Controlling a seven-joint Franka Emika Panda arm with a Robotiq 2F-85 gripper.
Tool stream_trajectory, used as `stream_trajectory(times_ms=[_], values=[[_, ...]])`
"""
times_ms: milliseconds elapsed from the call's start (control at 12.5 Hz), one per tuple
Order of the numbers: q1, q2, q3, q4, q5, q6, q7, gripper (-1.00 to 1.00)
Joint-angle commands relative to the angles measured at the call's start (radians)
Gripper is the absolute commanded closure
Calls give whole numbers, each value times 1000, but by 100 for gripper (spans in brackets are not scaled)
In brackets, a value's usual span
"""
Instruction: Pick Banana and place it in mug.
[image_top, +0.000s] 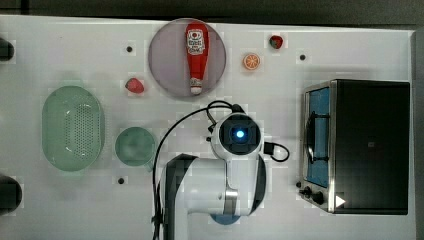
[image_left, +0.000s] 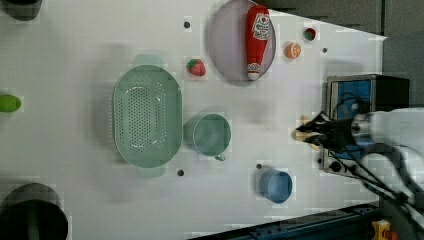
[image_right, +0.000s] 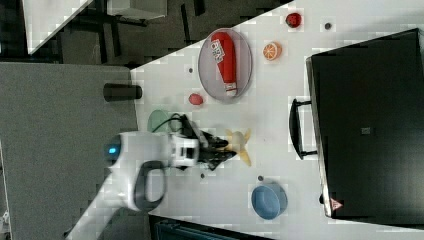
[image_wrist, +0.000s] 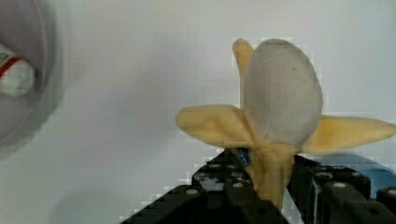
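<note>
The banana (image_wrist: 280, 107) is a half-peeled toy with a pale core and yellow peel flaps spread out. My gripper (image_wrist: 266, 186) is shut on its stem end. The banana (image_right: 240, 142) shows at the black fingers' tip in the right view, and it (image_left: 301, 133) sits in front of the oven in the left view, where my gripper (image_left: 315, 134) holds it. The teal mug (image_top: 134, 146) stands beside the colander, well off to the top view's left of my wrist (image_top: 240, 134). The mug (image_left: 211, 135) is upright and holds nothing.
A pale green colander (image_top: 73, 127) sits next to the mug. A red ketchup bottle (image_top: 196, 56) lies on a grey plate (image_top: 167, 65). A toaster oven (image_top: 365, 145) stands at the top view's right. A blue cup (image_left: 275, 186), a strawberry (image_top: 134, 85) and an orange slice (image_top: 251, 61) lie around.
</note>
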Motion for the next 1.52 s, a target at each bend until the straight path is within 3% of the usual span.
stream_trajectory(times_ms=[80, 400, 800, 1040, 1520], values=[[-19, -151, -17, 125, 14, -192, -30, 46], [-1, -233, 61, 163, 14, -281, 60, 46], [24, -235, 258, 165, 52, -306, 239, 46], [33, -198, 376, 164, 116, -251, 357, 46], [36, -3, 534, 151, 108, -58, 685, 46]])
